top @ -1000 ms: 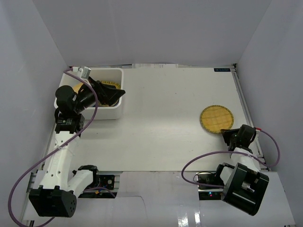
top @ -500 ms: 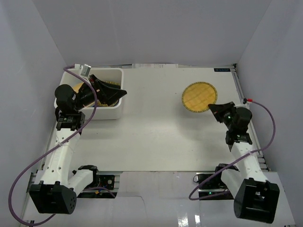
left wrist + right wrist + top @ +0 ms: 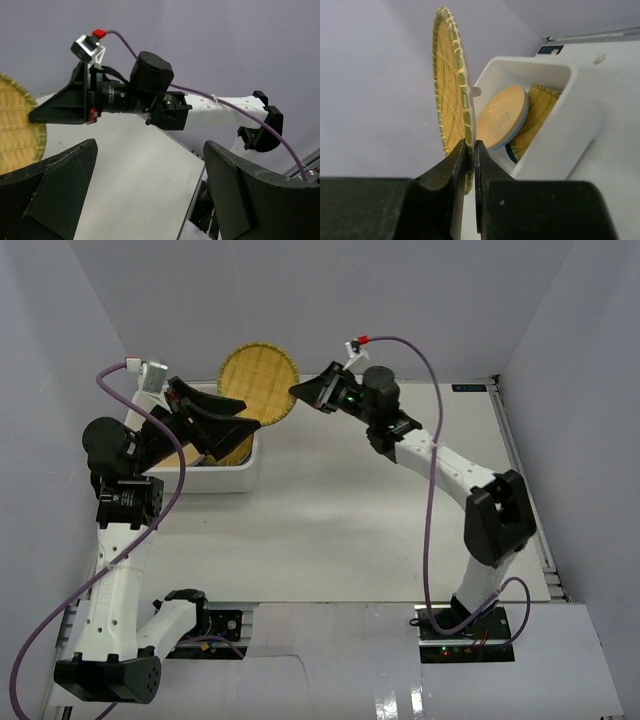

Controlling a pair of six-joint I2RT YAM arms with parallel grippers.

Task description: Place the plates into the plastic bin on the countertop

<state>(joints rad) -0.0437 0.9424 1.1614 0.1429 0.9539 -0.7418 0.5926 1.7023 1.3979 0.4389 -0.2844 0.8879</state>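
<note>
A yellow woven plate point(image 3: 258, 383) hangs upright in the air over the plastic bin point(image 3: 228, 480) at the countertop's point(image 3: 380, 510) far left. My right gripper point(image 3: 296, 392) is shut on its rim; in the right wrist view the plate point(image 3: 451, 100) stands edge-on between the pinching fingers point(image 3: 469, 146). Inside the bin point(image 3: 560, 125) lean a yellow-orange plate with a blue edge point(image 3: 502, 116) and another woven plate point(image 3: 538, 111). My left gripper point(image 3: 240, 422) is open and empty high above the bin, beside the held plate. In the left wrist view its fingers point(image 3: 255, 195) stand wide apart, facing the right gripper point(image 3: 62, 102).
White walls enclose the countertop on the left, back and right. The right arm point(image 3: 440, 455) stretches across the back of the table. Purple cables point(image 3: 425, 540) loop off both arms.
The right arm swung from the table's right side to over the bin, carrying the woven plate and turning it upright. The left gripper rose higher above the bin, still open.
</note>
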